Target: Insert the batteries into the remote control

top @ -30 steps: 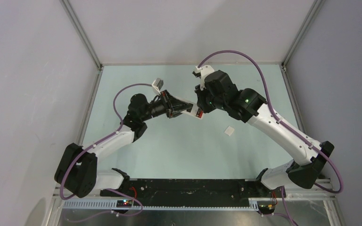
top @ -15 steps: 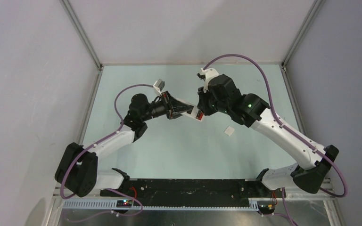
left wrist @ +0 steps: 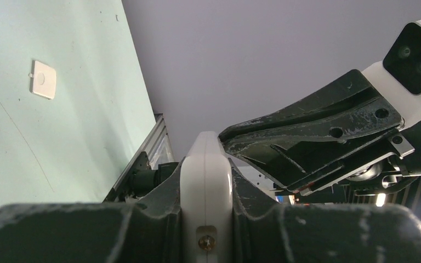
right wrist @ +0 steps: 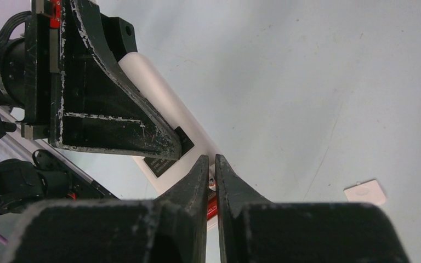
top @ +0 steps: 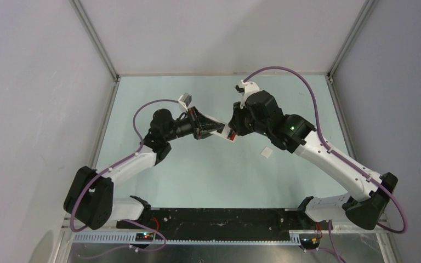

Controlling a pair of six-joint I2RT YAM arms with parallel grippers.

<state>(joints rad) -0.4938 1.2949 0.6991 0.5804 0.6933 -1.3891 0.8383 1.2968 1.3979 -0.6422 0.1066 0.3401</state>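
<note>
Jaws of the left gripper (top: 208, 126) are clamped on the remote control (left wrist: 205, 181), pinching it edge-on across its thin white body and holding it in the air above the worktop (top: 197, 170), its free end pointing at the other arm. Jaws of the right gripper (right wrist: 211, 161) are pressed almost together, only a hairline between them, with the tips at the open compartment at the remote's free end. Whether anything is nipped between them cannot be told. A red fleck sits just below those tips. It may be the remote's red face or the orange-red cell; undetermined. Risks, as judged: the remote is held only at its edges, so an off-axis push from the right tips could pivot or slide it in the clamp. A cell seated only halfway could spring out and drop to the worktop. The right tips work just beside the left finger, so a small drift would knock the two together. Count: remote control, one; white cover piece (top: 266, 152), one, lying flat on the worktop and apart from both arms; batteries, none clearly visible in any view; arms, two.
</note>
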